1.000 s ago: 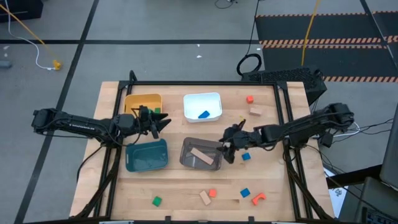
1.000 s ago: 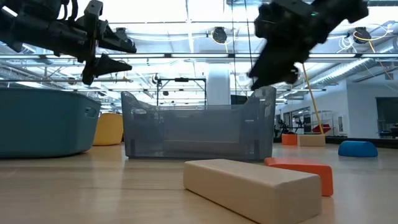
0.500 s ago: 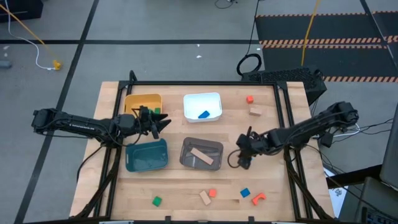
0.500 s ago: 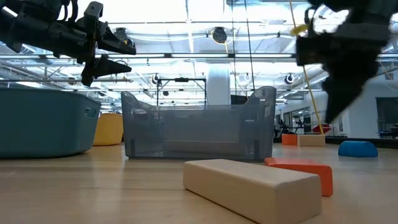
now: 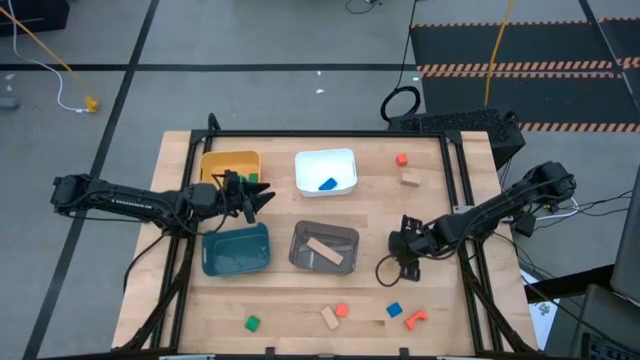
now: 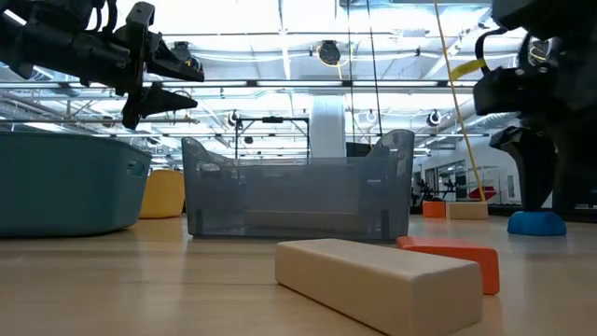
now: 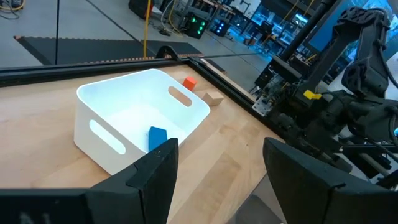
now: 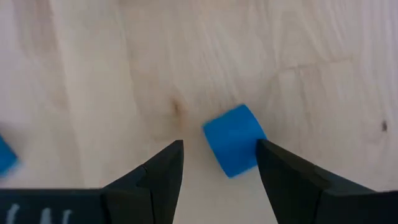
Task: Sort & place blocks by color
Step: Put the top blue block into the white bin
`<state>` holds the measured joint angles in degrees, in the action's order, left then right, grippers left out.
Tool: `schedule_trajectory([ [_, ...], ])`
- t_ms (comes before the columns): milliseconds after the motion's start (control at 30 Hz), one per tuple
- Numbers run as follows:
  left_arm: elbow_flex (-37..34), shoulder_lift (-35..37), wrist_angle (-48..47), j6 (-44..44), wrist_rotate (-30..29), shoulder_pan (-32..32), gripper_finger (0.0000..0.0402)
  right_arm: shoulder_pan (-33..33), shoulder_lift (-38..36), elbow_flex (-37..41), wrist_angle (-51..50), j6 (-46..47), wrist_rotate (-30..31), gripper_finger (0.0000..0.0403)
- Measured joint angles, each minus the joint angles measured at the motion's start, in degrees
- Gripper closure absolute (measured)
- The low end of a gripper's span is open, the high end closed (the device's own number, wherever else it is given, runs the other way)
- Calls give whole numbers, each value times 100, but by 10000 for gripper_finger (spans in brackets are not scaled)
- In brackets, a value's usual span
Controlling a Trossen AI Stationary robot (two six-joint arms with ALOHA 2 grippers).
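Blue block (image 8: 234,139) — between the open right hand (image 8: 219,163) fingers.

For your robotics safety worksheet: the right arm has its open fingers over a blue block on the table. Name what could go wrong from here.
1. The blue block lies off-centre between the right gripper fingers, close to one of them; closing might push or twist it instead of gripping.
2. A second blue piece sits nearby and might get knocked.
3. The left gripper waits by the yellow bin, out of the way.
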<state>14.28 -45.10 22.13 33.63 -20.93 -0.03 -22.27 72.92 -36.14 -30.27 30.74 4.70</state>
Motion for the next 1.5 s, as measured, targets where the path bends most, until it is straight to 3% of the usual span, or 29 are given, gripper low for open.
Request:
schedule_trajectory([
  [367, 0, 0, 39, 107, 0, -2, 167, 1, -124, 136, 24, -1330, -19, 209],
  [800, 0, 1, 66, 188, 0, -1, 167, 3, -636, 161, 28, -1806, 254, 209],
  [1333, 0, 0, 70, 142, -2, -2, 167, 5, -642, 1319, 1644, -2097, 609, 209],
  [1500, 0, 2, 68, 142, -2, 0, 167, 5, -646, 1377, 1656, -2046, 580, 242],
])
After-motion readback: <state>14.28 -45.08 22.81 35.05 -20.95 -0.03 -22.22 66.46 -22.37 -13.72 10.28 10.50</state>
